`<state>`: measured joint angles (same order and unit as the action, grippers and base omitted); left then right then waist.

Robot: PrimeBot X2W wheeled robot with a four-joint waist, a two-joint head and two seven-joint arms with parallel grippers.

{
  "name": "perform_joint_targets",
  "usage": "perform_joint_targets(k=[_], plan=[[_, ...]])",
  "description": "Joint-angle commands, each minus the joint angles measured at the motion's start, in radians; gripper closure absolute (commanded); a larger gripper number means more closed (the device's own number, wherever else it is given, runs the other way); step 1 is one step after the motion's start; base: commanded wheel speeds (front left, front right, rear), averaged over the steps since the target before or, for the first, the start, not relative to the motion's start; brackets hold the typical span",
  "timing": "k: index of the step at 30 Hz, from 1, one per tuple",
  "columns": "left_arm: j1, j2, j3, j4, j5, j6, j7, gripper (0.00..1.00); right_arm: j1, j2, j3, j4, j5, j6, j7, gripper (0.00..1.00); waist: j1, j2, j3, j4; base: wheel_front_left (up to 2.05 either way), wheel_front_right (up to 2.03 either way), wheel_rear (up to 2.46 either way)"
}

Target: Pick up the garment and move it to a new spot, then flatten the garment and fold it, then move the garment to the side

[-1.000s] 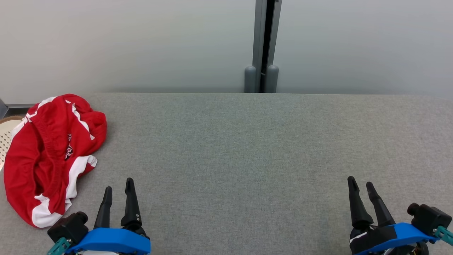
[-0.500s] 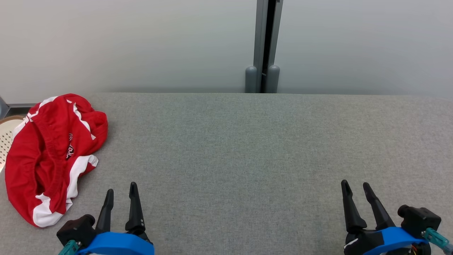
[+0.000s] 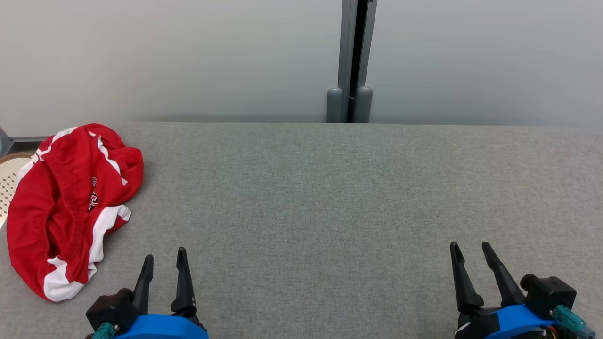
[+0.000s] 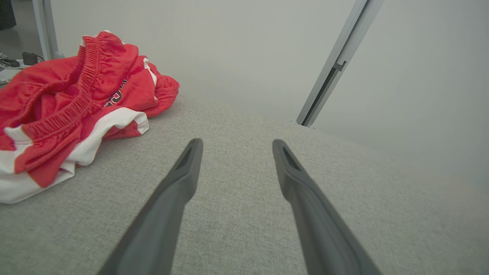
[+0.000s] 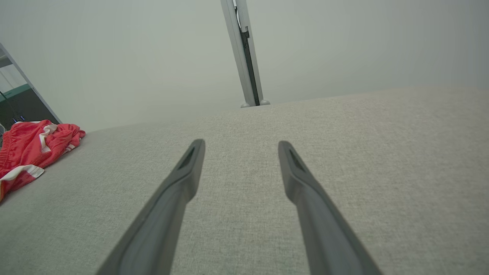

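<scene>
Grey table (image 3: pixel 330 188): going by the layout, no step is done yet, so pick-up, move, flatten, fold and set-aside all remain. Red garment (image 3: pixel 70 202) with white trim is a crumpled heap at the table's 9 o'clock edge in the head view, waistband bunched and nothing laid flat. Left gripper (image 3: pixel 165 253) at 7 o'clock is near the garment's lower hem but not touching, right gripper (image 3: pixel 469 245) at 5 o'clock is well apart from it; jaws on both are spread wide and hold nothing.
</scene>
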<state>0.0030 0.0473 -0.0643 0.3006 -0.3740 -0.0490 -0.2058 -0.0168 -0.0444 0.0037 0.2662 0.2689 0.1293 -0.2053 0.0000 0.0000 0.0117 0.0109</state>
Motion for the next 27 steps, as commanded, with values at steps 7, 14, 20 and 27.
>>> perform_joint_targets(k=[7,14,20,27], plan=[[-0.005,0.004,-0.005,0.016,0.072,0.006,-0.024,0.00,0.005,-0.008,-0.004,0.008,-0.086,0.002,-0.025,0.00,0.0000,0.0000,-0.003,0.004,0.00,0.00,0.00],[-0.005,0.004,-0.009,0.026,0.122,0.008,-0.037,0.00,0.005,-0.008,-0.006,0.014,-0.142,0.002,-0.037,0.00,0.0000,0.0000,-0.003,0.007,0.00,0.00,0.00],[-0.002,0.004,-0.014,0.034,0.161,0.008,-0.047,0.00,0.006,-0.008,-0.004,0.018,-0.184,0.001,-0.048,0.00,0.0000,0.0000,-0.001,0.006,0.00,0.00,0.00],[0.001,0.004,-0.019,0.037,0.202,0.011,-0.058,0.00,0.009,-0.009,-0.005,0.021,-0.226,0.002,-0.059,0.00,0.0000,0.0000,0.000,0.007,0.00,0.00,0.00]])
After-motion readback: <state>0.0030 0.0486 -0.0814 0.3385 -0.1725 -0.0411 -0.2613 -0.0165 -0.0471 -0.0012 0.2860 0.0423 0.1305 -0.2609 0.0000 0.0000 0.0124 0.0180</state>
